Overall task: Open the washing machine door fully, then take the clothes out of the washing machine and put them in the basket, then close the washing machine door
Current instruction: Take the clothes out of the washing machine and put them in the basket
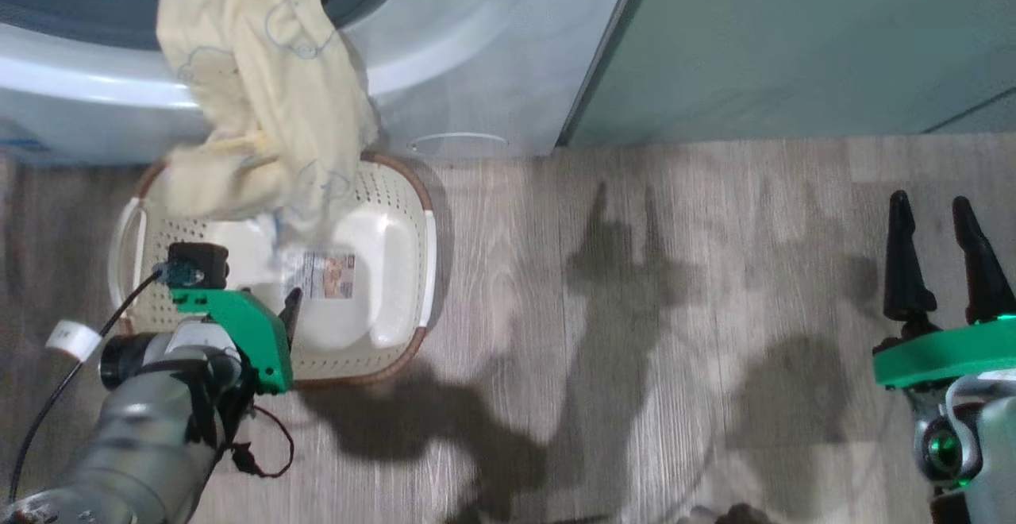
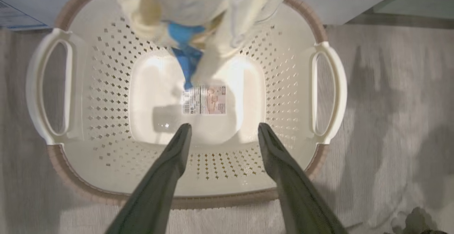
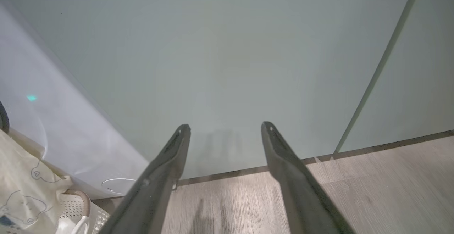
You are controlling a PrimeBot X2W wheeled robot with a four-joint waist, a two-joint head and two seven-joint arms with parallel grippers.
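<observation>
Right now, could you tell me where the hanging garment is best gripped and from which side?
Probably the thick fold of the garment draped over the washing machine lip, coming from the front: its lower end already sags into the basket.

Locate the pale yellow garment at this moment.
Head view, upper left: the pale yellow garment hangs from the washing machine's opening down over the basket's far rim, its lower end inside the basket, ahead of the open left gripper.

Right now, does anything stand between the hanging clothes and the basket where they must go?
Nothing visible does. The clothes hang from the washing machine down over the far rim of the basket, their lower end inside it. The left gripper stands open over the near side, apart from the cloth.
</observation>
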